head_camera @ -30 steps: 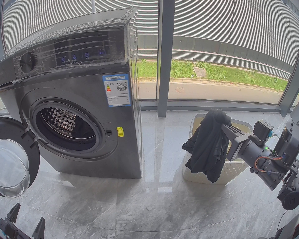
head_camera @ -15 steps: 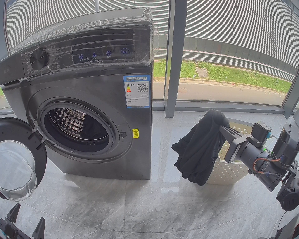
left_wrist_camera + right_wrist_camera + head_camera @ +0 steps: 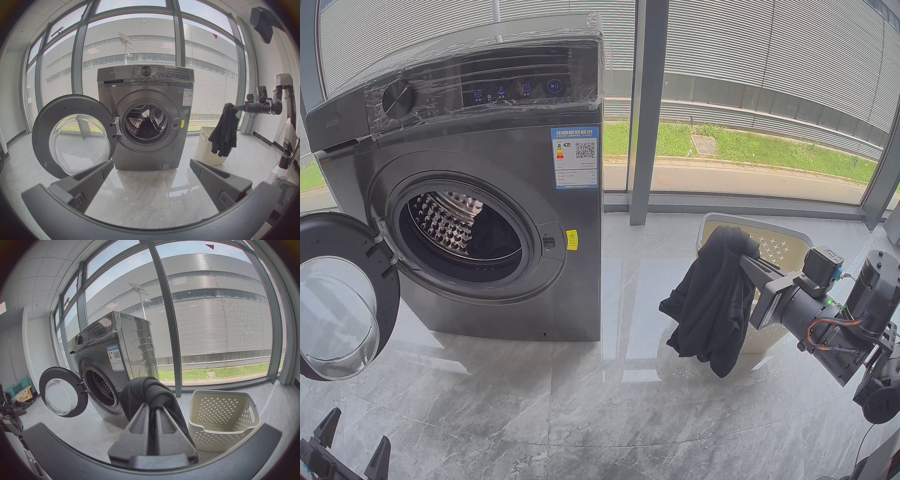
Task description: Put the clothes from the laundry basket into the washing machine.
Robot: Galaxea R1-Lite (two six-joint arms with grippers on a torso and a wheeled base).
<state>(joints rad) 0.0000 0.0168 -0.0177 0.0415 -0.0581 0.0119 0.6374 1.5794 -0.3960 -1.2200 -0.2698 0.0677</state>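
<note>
A black garment hangs in the air from my right gripper, which is shut on its top, just left of the cream laundry basket. In the right wrist view the garment drapes over the closed gripper, and the basket looks empty. The grey washing machine stands at the left with its round door swung open and the drum exposed. My left gripper sits low at the front left, open, facing the machine.
A grey window pillar rises between the machine and the basket. Glass wall runs behind both. The open door juts out to the left of the drum. Bare marble floor lies in front of the machine and basket.
The head view has shifted, so machine and basket sit differently in the picture. The garment still hangs from the right gripper and has swung slightly; the left gripper is unchanged.
</note>
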